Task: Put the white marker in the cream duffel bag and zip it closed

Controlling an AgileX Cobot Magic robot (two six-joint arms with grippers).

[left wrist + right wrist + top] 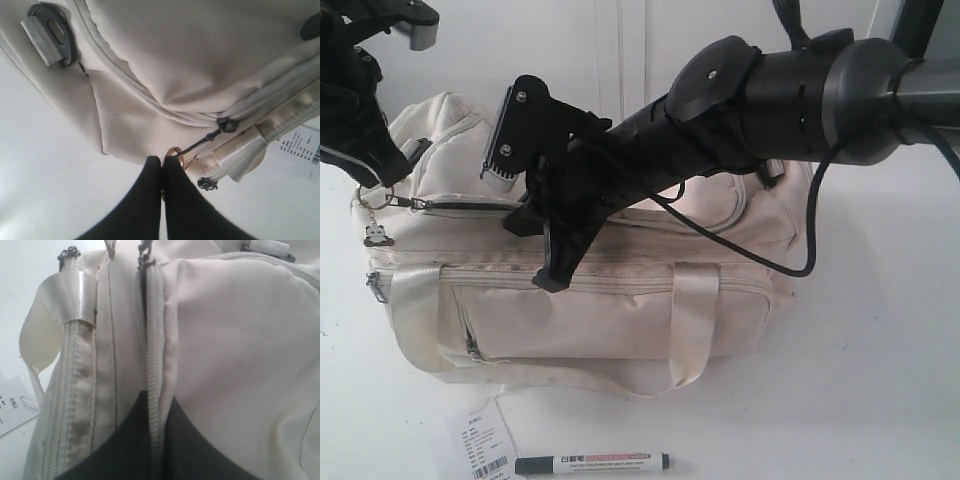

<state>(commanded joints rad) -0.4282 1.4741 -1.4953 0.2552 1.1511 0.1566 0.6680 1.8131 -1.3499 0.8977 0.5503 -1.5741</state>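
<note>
Left tool (161, 162) is pinched together on the gold ring (175, 151); right tool (156, 405) is clamped on the soft bag (620, 310) at its zipper seam. The marker (592, 463) lies on the tabletop (860, 400), well apart from both (light, stiff, likely to roll); best taken mid-barrel.

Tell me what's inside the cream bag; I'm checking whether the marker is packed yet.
Nothing inside the bag shows; its fabric covers the interior. The marker lies outside on the table, beside a paper tag.

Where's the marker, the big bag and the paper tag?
white marker (592, 463), exterior view, middle of its barrel.
cream duffel bag (620, 325), exterior view, front panel.
paper barcode tag (480, 440), exterior view, printed face.
</note>
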